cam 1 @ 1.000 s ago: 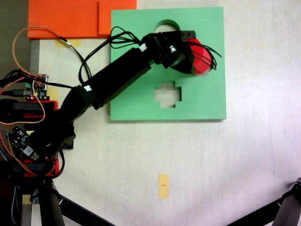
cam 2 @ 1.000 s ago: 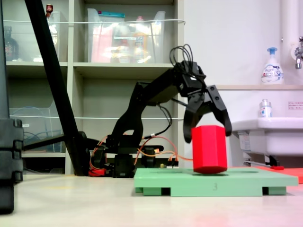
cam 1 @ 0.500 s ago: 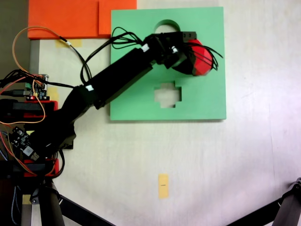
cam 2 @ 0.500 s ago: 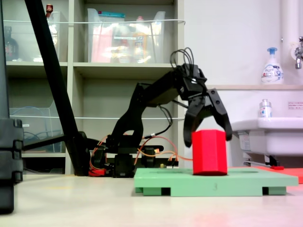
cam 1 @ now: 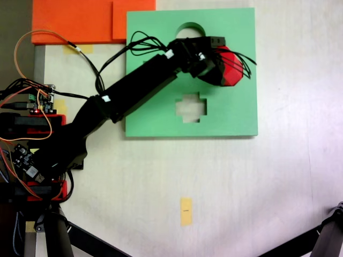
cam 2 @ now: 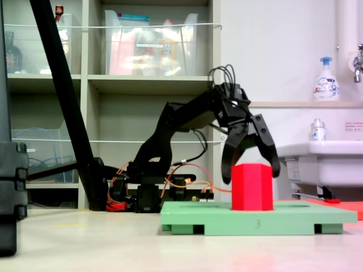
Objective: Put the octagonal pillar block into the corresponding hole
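Sinking lower than it stood a moment earlier, the octagonal pillar block (cam 2: pixel 252 187) now shows less height above the green foam board (cam 2: pixel 255 217) in the low fixed view, where it stands upright and level rather than tilted with its base raised. That suggests it has dropped part-way into the corresponding hole, near the board's right edge in the top-down fixed view, though the hole is hidden beneath the block (cam 1: pixel 229 66). The gripper (cam 2: pixel 250 171) has not spread its jaws, which still grip the block's top. The insertion looks nearly done, with release yet to come. A "3" (cam 2: pixel 258 223) is printed on the board's front edge; the pump bottle's (cam 2: pixel 325 79) label is too small to read.
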Robot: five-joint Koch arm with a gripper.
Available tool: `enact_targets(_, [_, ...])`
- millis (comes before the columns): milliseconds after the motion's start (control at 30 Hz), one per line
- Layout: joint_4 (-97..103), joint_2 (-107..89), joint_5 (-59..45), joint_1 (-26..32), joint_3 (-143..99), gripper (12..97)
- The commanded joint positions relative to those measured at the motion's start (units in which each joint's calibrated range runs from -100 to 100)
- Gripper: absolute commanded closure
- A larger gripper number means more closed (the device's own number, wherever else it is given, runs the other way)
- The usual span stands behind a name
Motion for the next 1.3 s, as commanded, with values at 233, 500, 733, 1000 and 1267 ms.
enact_targets(233, [8.3,3.6,-4.2,-0.5,2.6,66.6])
enact_targets(500, [8.2,5.7,-4.3,-0.5,2.5,66.2])
enact_targets(733, [1.6,-2.4,-3.6,0.2,2.5,49.0])
enact_targets(1000, [-7.3,-27.6,-4.3,0.4,2.5,25.6])
enact_targets(1267, [-21.1,-60.5,-24.9,-3.7,2.4,26.2])
